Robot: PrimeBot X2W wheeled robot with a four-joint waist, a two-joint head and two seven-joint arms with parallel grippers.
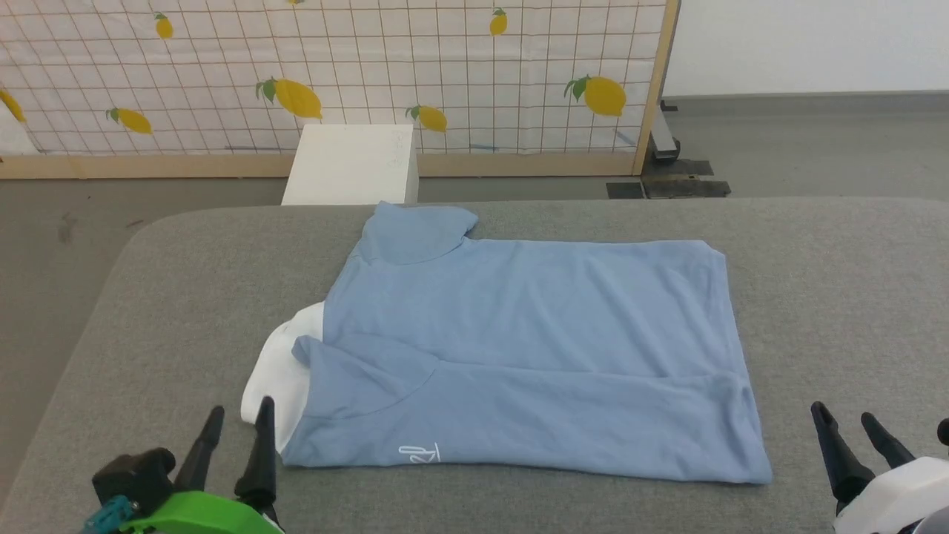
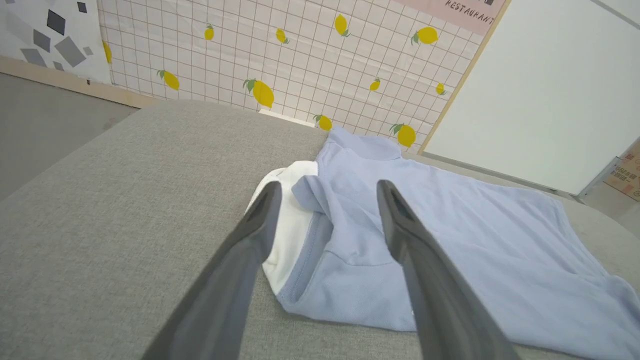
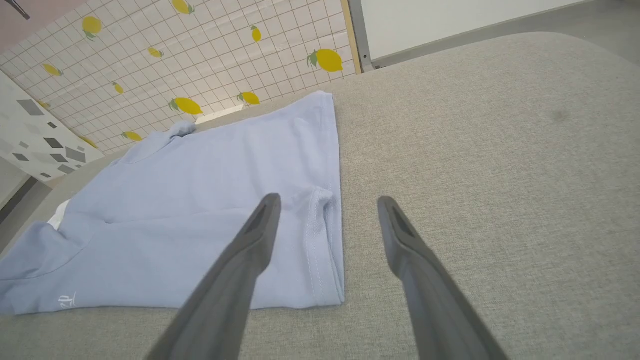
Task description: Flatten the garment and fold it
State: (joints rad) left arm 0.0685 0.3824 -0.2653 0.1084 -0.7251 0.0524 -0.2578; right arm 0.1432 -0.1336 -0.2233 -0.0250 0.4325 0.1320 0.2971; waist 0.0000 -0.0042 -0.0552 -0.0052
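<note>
The shirt (image 1: pixel 519 348) is being borne flat by the grey pad (image 1: pixel 838 282), with its near long side being shown doubled over the body as a folded band. Its neck end is being pointed to the robot's left, where a white piece (image 1: pixel 278 371) is being left exposed. A small white mark (image 1: pixel 419 452) is being shown at the near edge. The far sleeve (image 1: pixel 419 230) is being laid toward a white box (image 1: pixel 352 163). The left gripper (image 1: pixel 242 405) is being held released, jaws apart and empty, at the white piece; it is not being touched. The right gripper (image 1: pixel 842 411) is likewise being held released and empty, near the hem corner and apart from the cloth.
</note>
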